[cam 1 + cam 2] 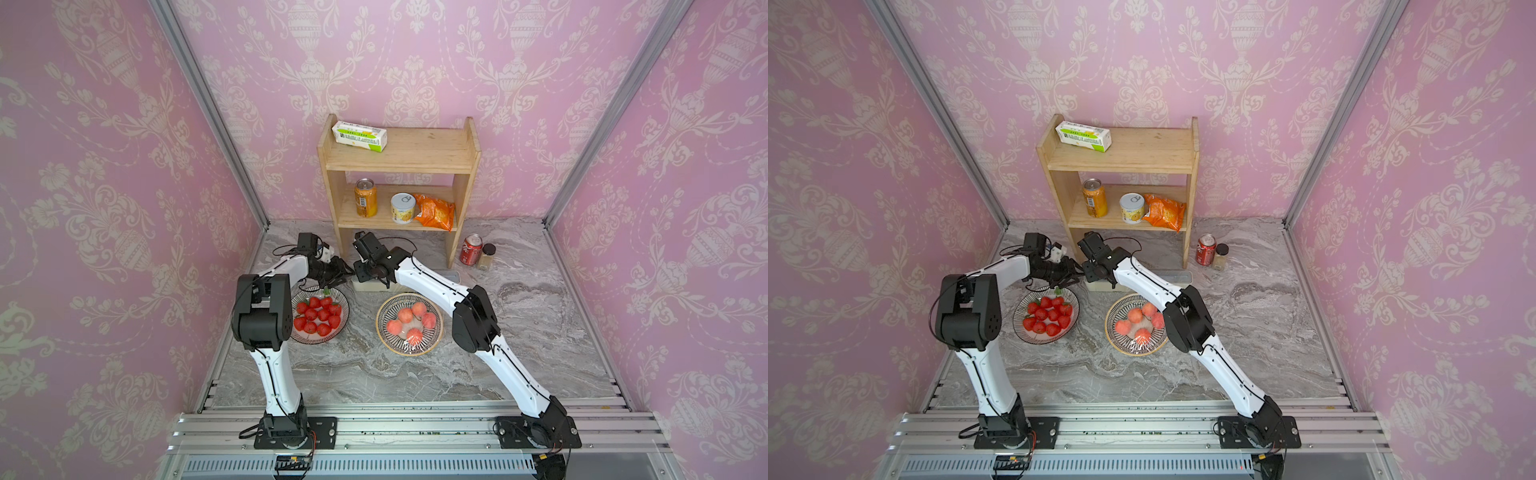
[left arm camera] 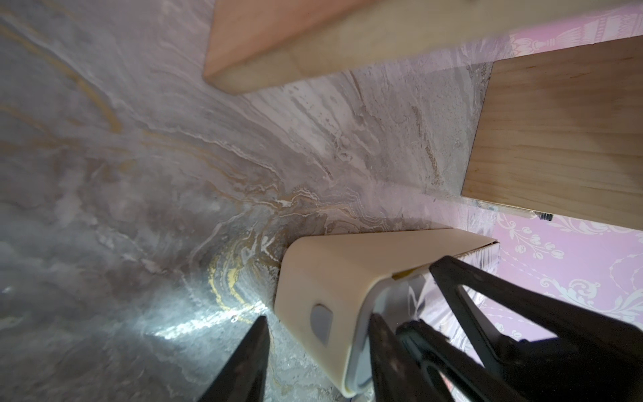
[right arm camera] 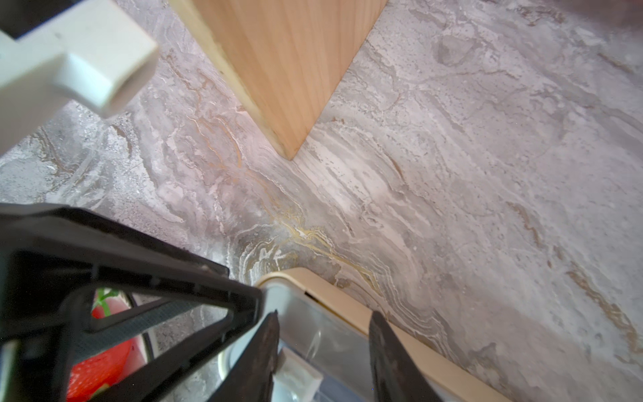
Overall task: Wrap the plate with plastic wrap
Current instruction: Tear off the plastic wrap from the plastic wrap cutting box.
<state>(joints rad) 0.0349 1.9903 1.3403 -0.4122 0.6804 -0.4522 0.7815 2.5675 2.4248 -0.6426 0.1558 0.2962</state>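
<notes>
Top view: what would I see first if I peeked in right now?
The bright red strawberries on their plate by the left arm jump out, next to a plate of peaches under shiny film. Behind them, both arms' jaws meet at the cream dispenser box, just in front of the wooden shelf. Pink flowery wallpaper surrounds it all.

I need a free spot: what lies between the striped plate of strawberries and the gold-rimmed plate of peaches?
Nothing: both top views show only bare grey marble tabletop between the strawberry plate and the peach plate.
</notes>
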